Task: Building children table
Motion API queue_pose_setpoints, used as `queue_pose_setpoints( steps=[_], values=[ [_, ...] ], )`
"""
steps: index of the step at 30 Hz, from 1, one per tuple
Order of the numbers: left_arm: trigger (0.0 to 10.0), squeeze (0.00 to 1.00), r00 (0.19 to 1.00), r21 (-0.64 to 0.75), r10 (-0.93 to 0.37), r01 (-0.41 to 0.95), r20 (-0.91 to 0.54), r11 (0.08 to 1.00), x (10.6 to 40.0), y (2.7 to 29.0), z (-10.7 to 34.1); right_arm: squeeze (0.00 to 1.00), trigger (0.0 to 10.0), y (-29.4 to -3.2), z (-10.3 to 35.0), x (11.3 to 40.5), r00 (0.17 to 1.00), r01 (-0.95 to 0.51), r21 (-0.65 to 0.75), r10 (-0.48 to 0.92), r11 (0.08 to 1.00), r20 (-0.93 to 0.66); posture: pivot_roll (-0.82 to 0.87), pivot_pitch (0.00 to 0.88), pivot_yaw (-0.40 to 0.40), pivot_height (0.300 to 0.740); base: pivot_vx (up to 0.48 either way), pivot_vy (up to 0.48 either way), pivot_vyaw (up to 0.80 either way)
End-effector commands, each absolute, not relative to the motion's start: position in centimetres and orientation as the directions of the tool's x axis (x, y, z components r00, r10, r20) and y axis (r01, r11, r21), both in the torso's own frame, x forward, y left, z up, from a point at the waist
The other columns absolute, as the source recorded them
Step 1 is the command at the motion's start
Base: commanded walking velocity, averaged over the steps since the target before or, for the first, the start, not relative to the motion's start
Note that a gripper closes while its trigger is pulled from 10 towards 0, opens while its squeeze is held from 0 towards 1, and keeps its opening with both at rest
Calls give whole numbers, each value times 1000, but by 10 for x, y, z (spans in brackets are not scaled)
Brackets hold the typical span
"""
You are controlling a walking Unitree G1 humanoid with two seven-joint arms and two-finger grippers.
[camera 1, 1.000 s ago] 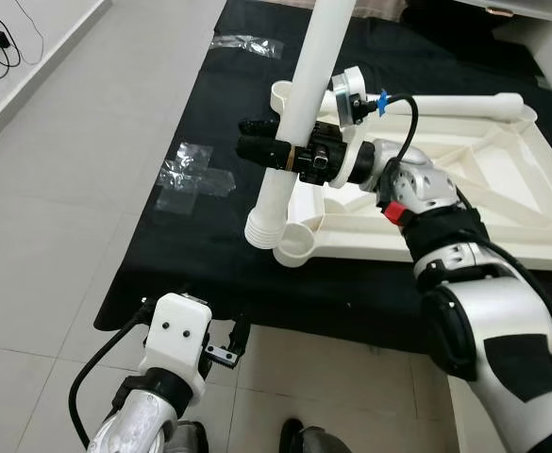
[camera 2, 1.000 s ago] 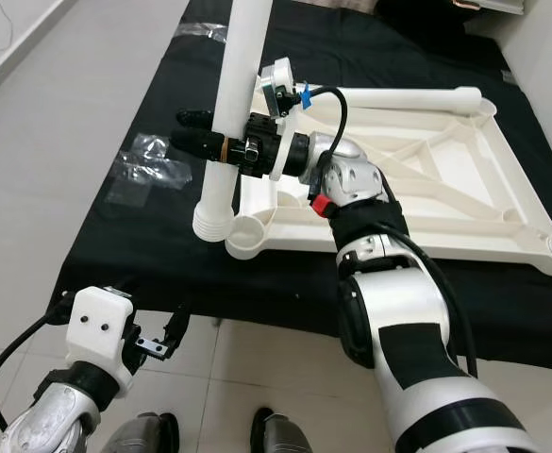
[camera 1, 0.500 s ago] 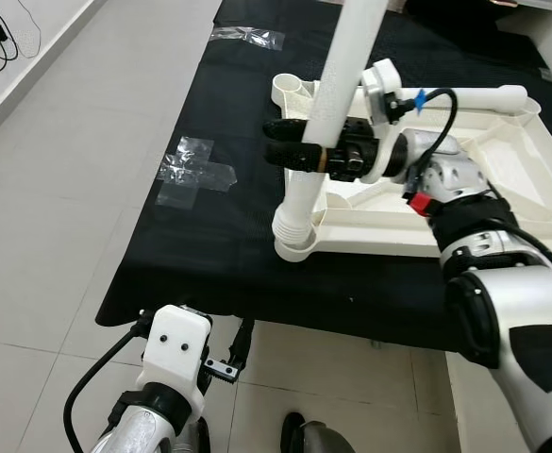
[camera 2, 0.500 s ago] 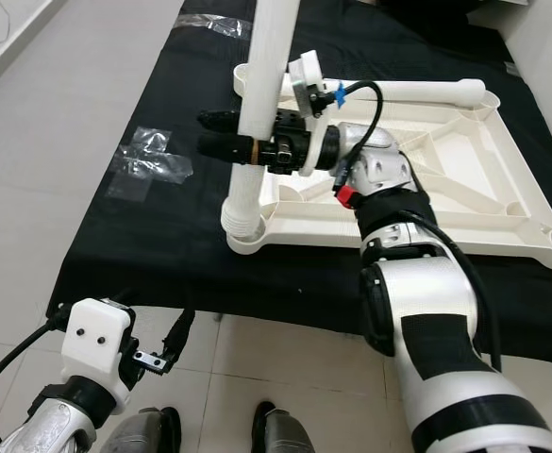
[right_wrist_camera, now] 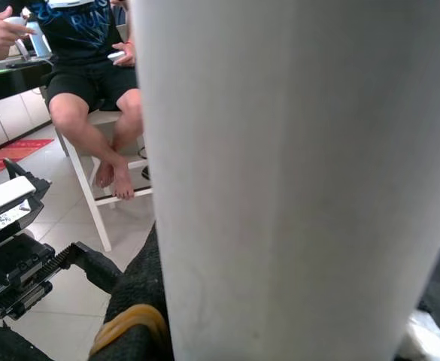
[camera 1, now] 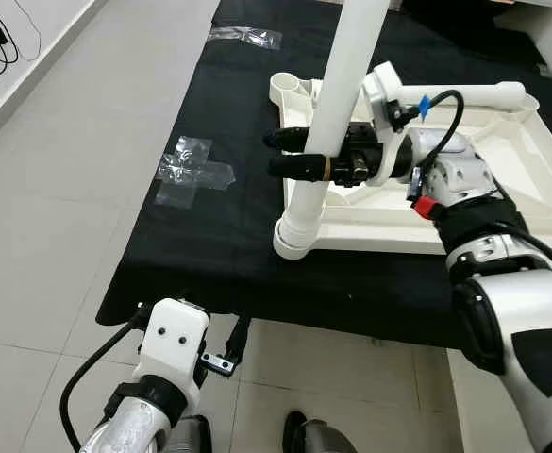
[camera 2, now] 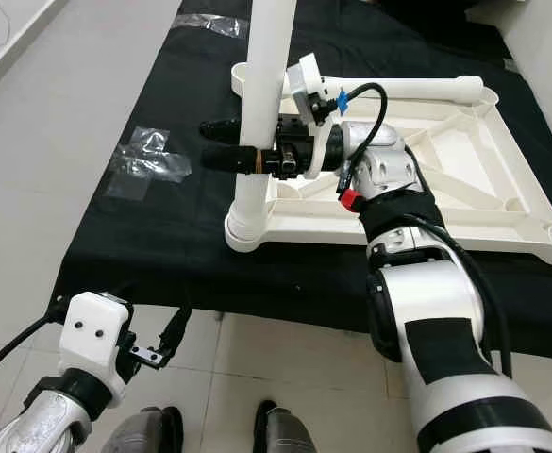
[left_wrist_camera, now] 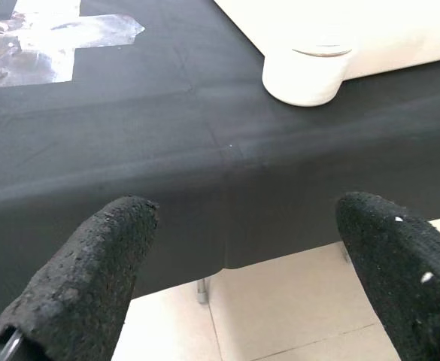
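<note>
Right claw (camera 1: 294, 156): clenched on the white leg (camera 1: 325, 142).
Socket (camera 1: 292, 241): keep leg upright (press straight down).
Left claw (left_wrist_camera: 235, 278): released, idle.

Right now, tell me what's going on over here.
The robot is putting together a white plastic children's table. The tabletop lies upside down on a black cloth over a work table. The right gripper has its jaws shut on a white table leg, held upright with its lower end at the near left corner socket of the tabletop. Another leg lies along the far edge. The left gripper hangs open by the cloth's near edge.
</note>
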State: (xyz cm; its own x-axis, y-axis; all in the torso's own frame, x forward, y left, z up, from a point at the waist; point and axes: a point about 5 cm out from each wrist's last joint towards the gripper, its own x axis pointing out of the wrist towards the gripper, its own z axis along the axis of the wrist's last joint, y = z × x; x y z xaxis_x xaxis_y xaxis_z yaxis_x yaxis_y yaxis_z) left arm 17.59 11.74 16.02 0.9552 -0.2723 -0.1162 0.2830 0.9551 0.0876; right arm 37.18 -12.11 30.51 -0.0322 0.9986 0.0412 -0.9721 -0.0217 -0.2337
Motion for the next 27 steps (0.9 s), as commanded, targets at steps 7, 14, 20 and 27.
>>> queue_pose_setpoints(
  steps=[7, 14, 20, 27],
  values=[
    [10000, 0, 950, 88, -272, 287, -152, 954, 176, 120, 156, 0, 10000, -113, 298, 368, -97, -962, -261, 994, -81, 50, 191, 251, -88, 740, 0, 0, 0],
    [10000, 0, 950, 90, -269, 285, -156, 954, 175, 122, 155, 0, 10000, -109, 297, 368, -100, -953, -288, 995, -89, 20, 192, 261, -87, 740, 0, 0, 0],
    [10000, 0, 949, 90, -271, 287, -160, 954, 174, 122, 155, 0, 10000, -115, 311, 369, -85, -946, -317, 996, -75, 17, 189, 262, -87, 740, 0, 0, 0],
    [10000, 0, 949, 92, -270, 287, -165, 953, 174, 122, 154, 0, 10000, -117, 311, 368, -86, -942, -324, 996, -84, -8, 187, 262, -87, 740, 0, 0, 0]
  ],
)
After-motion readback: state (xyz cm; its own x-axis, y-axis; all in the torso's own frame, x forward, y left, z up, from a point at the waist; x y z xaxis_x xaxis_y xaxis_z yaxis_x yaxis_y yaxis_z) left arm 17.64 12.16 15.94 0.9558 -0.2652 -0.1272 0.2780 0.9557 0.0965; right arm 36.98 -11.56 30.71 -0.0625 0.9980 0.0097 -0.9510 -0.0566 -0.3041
